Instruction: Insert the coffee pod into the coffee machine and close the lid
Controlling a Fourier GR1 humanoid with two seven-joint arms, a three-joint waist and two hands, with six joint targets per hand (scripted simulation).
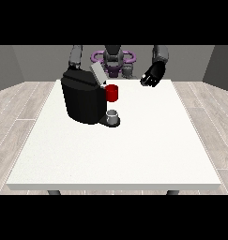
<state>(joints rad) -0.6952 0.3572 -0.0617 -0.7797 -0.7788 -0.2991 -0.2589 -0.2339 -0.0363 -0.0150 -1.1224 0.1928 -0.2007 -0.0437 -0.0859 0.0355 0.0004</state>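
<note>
White table [134, 154] on wood floor [21, 103]; visible robot hand [152, 75] hangs with fingers relaxed.

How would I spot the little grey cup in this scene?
Find the big black coffee machine on the white table, towards the view's left. At its base, on the side facing the view's right, a small grey cup stands on a dark tray. It sits directly below the red pod holder, and is grey and lower down.
</note>
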